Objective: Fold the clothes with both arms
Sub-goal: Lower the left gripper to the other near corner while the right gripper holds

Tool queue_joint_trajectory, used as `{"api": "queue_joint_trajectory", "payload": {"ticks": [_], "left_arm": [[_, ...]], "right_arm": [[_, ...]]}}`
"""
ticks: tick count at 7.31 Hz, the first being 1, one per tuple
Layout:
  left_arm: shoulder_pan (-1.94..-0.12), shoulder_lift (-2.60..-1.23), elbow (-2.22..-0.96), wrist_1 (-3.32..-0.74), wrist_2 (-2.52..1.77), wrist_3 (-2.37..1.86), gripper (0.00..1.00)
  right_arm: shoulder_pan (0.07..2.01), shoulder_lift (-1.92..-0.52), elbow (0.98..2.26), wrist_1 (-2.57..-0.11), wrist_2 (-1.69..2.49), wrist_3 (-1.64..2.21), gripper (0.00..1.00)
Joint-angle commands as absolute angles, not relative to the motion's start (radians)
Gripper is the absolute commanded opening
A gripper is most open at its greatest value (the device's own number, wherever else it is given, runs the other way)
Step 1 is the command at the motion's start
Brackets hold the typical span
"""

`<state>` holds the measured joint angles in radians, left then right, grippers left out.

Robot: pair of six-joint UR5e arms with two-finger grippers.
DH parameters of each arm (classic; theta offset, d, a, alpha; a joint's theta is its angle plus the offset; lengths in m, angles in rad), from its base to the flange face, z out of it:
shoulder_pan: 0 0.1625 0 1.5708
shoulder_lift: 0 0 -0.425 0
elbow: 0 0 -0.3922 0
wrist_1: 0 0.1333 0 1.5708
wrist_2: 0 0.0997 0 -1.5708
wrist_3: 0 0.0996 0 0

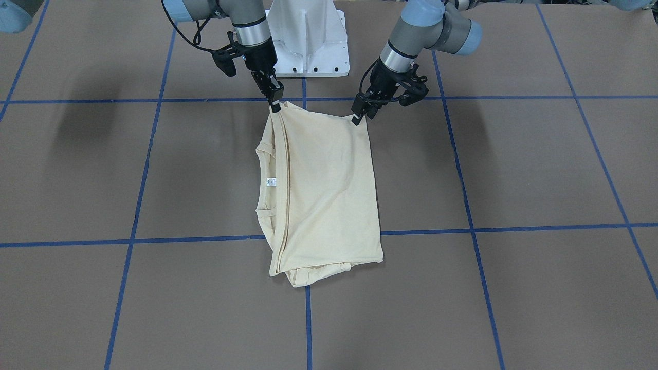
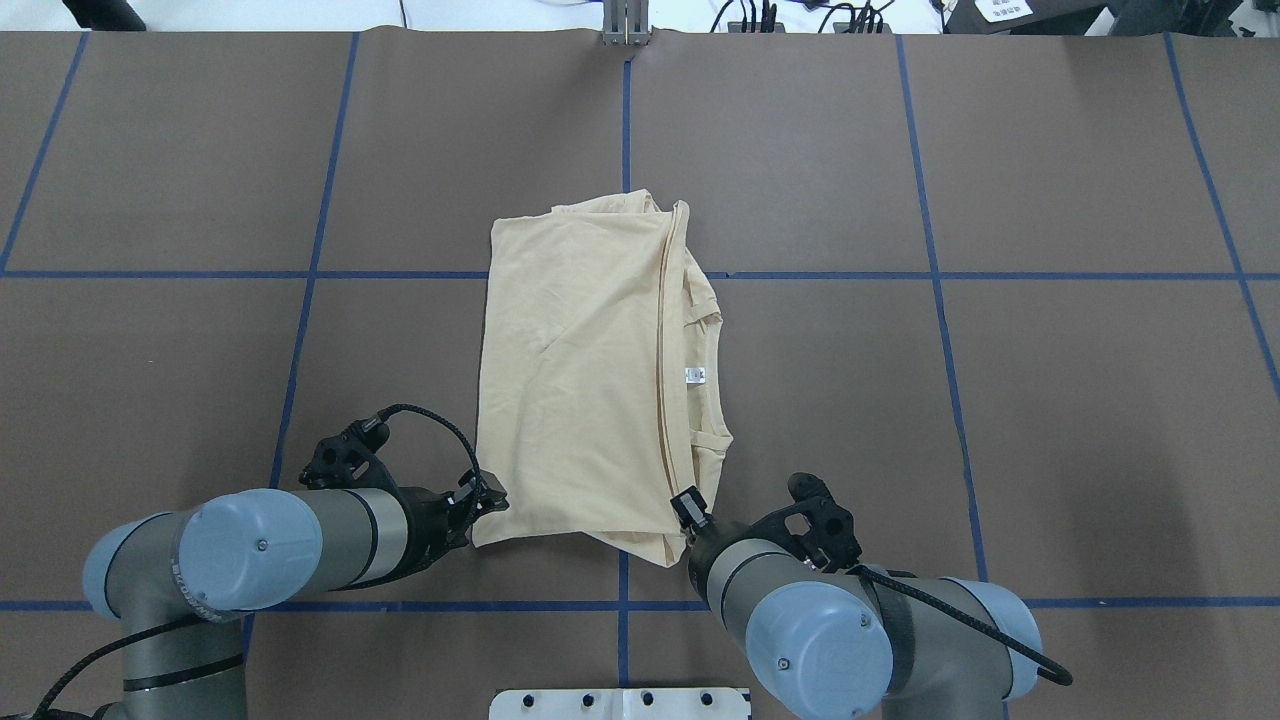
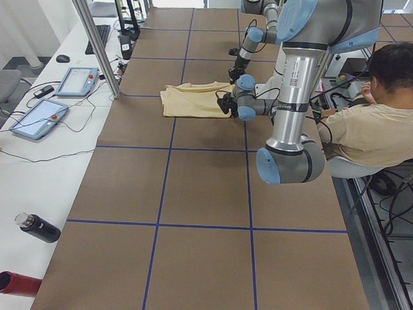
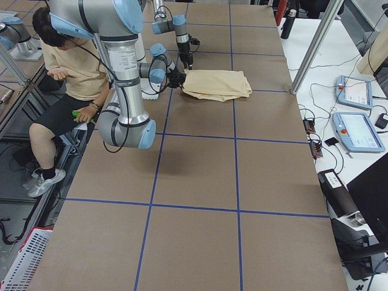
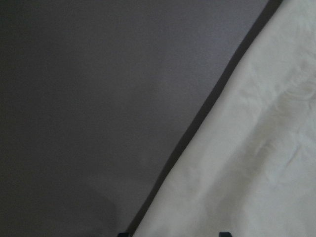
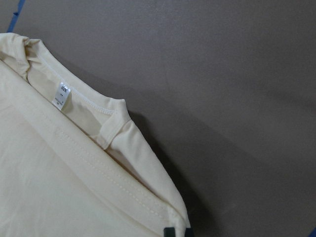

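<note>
- The T-shirt (image 1: 329, 190) lies folded into a rough rectangle at the middle of the brown table (image 1: 514, 169), across a crossing of the blue tape lines (image 1: 465, 205).
- Its neckline, with the small white neck label (image 1: 271, 181), shows along the shirt's edge on the robot's right side.
- The right gripper (image 1: 276, 107) is at the shirt corner nearest the robot on that same side. Its jaws are pinched narrow on the cloth, and the corner is drawn slightly up towards it.
- The left gripper (image 1: 355, 120) is at the other corner nearest the robot.
- In the left wrist view its fingertips (image 5: 224, 234) stand well apart, so the claw is wide, with the shirt's edge running between them. Whether either pad touches the cloth is hard to tell there.
- The white pedestal (image 1: 308, 41) stands just behind both grippers.
- A person (image 3: 381, 123) sits behind the robot.
</note>
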<state>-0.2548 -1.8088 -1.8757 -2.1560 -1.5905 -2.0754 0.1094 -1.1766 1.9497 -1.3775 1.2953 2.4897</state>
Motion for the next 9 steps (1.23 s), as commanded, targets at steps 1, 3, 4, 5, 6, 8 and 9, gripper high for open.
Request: {"api": "queue_joint_trajectory", "payload": {"ticks": [1,3,4,5,6,8,9], "left_arm": [[-0.236,-1.810,-1.876,-2.149,-1.592,-2.077,0.64],[-0.230,-1.810,-1.876,-2.149,-1.591,-2.110,0.43],[-0.230,-1.810,-1.876,-2.149,-1.591,-2.127,0.05],[-0.230,-1.810,-1.876,-2.149,-1.591,-2.128,0.00],[-0.230,-1.809,-1.876,-2.149,-1.592,-2.128,0.00],[-0.210,-1.799,-1.929,-2.145,-1.600,-2.125,0.00],[-0.203,-1.799,-1.984,-2.100,-1.630,-2.125,0.00]], "right_arm": [[0.110,-1.177,1.950,-1.378,1.295,2.490,0.00],[0.110,-1.177,1.951,-1.378,1.295,2.490,0.00],[0.110,-1.177,1.950,-1.378,1.295,2.490,0.00],[0.110,-1.177,1.950,-1.378,1.295,2.490,0.00],[0.110,-1.177,1.950,-1.378,1.295,2.490,0.00],[0.112,-1.177,1.962,-1.381,1.293,2.490,0.00],[0.100,-1.195,2.014,-1.411,1.293,2.494,0.00]]}}
